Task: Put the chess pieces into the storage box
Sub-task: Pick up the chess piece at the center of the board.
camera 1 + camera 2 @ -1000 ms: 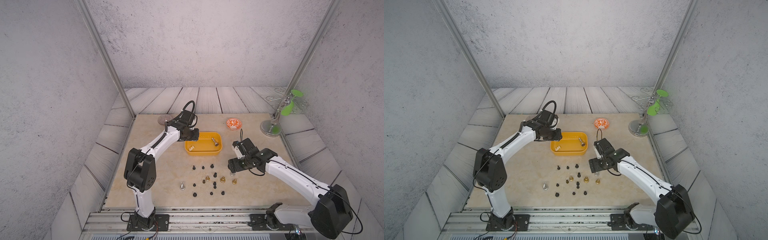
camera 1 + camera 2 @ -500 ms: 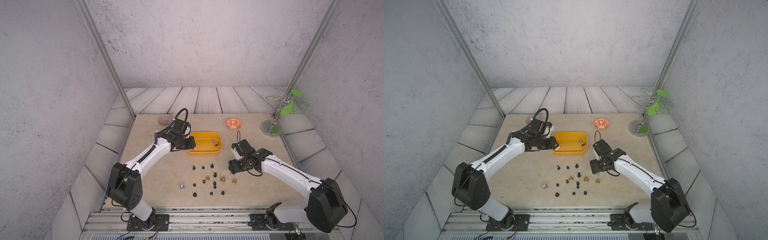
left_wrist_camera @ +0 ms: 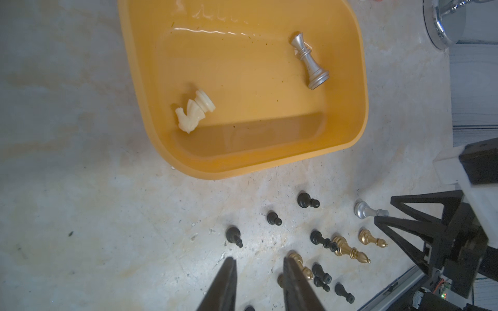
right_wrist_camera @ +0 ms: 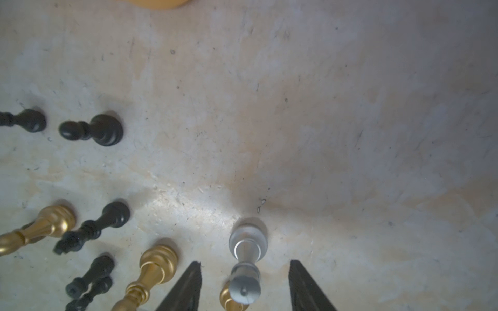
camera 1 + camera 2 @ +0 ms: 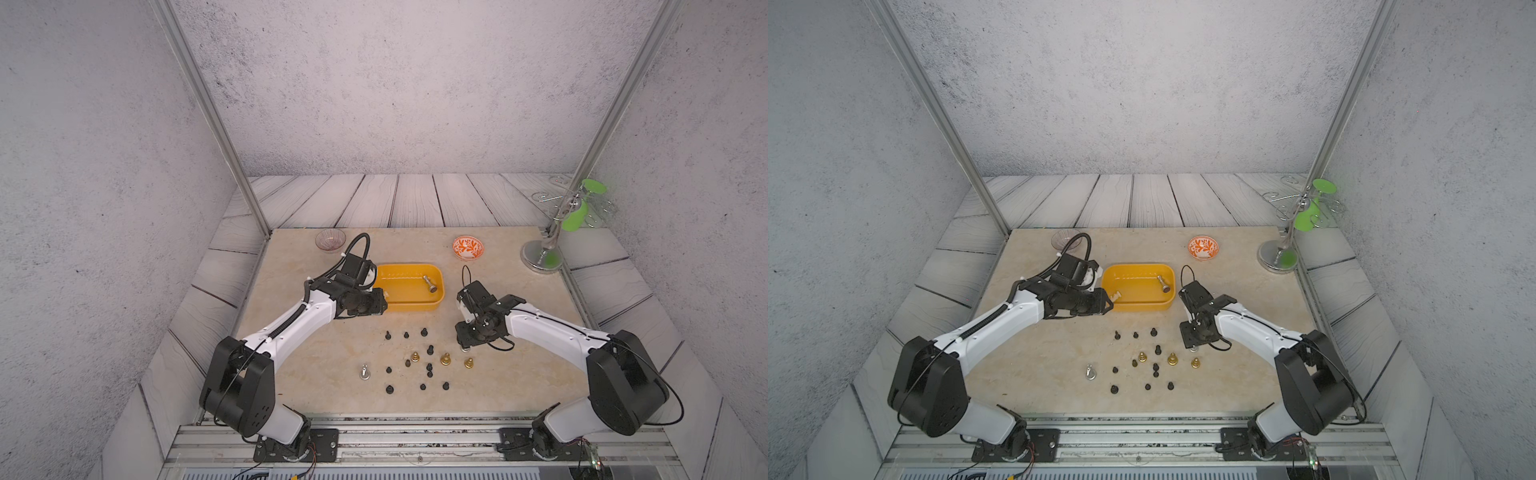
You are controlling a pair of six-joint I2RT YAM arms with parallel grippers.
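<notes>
one silver piece (image 4: 248, 242) stands between right pincer (image 4: 245, 262) tips, clearest wrist-side.

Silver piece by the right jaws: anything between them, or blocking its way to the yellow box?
Nothing visible: silver piece stands between the open jaws, gold piece close beside; bare table up to the storage box.

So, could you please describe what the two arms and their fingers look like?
The left arm and right arm share white link shells and black joint housings. A ribbed black hose runs along the left one and arches over its wrist; thin black cables loop off the right. The fingers are black, slim and tapering to points.
</notes>
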